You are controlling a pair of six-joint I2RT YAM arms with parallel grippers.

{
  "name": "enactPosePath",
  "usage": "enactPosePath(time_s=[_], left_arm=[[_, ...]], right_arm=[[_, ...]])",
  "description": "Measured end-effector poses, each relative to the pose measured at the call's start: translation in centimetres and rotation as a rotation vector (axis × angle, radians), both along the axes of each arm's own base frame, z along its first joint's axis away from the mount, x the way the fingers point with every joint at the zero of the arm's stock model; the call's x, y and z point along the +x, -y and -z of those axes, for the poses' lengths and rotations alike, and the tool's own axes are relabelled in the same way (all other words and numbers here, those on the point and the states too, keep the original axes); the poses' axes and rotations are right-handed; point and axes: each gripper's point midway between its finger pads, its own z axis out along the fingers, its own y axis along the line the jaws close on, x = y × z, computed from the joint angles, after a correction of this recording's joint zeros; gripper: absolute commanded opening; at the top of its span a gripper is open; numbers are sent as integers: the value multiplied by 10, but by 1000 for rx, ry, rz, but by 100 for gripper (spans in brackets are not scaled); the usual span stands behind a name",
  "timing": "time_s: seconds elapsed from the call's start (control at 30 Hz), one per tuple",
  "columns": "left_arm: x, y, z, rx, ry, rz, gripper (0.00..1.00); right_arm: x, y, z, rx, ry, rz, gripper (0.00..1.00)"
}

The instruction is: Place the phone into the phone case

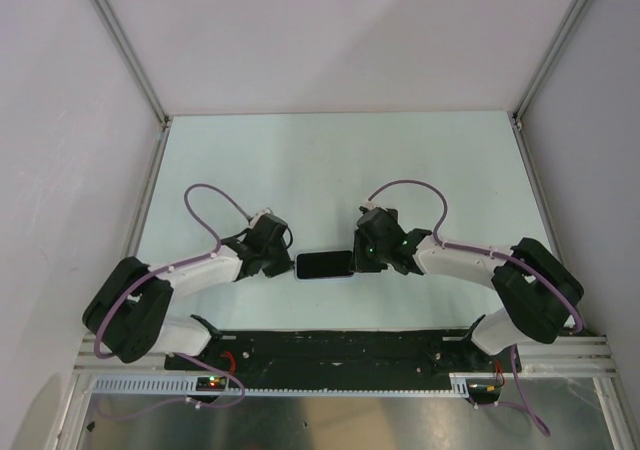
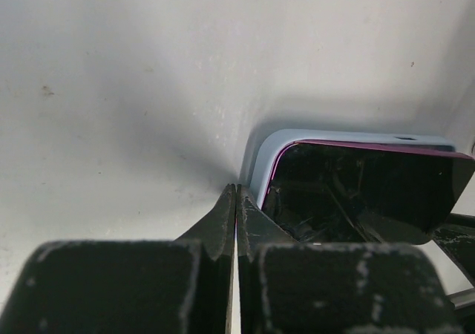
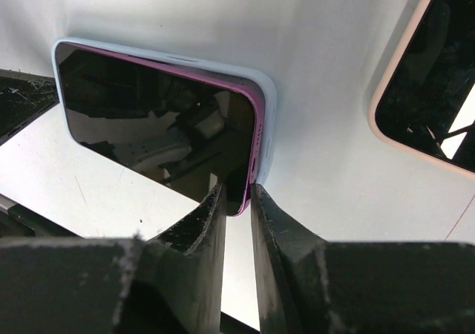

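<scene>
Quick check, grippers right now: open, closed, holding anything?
Left gripper: closed, fingers pressed together, holding nothing, beside the phone case.
Right gripper: narrow gap at a corner of the phone; cannot tell if it grips.

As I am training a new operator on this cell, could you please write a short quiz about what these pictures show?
1. True or false: the left gripper has its fingers closed together with nothing between them.
2. Which colour is the side rim of the phone? A green, B magenta, C yellow.
3. Fill in: the phone case showing around its corner is light ____.
Key: 1 true; 2 B; 3 blue.
</scene>
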Motion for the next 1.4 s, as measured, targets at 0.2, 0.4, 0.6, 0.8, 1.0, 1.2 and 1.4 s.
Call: enactPosePath(time_s=[0.2,0.4,0.6,0.8,1.0,1.2,1.4], left_arm=[[0,1,0,0,-5,2,0],[1,1,0,7,-13,2,0],[2,2,0,13,-17,2,0],[2,2,1,18,-23,1,0],[3,2,1,25,-30,4,0],[3,2,2,30,-33,9,0],[4,2,2,36,-32,16,0]], right_arm=[[-1,0,8,-29,-5,2,10],[0,0,9,-53,-8,4,6],[0,-3,9,-100,-9,-4,4],[-1,-4,14,-162,-5,-11,2],[-2,-4,16,-212,18,-13,1],[-2,-6,17,-259,49,-16,0],[-3,-7,18,-295,78,-18,0]])
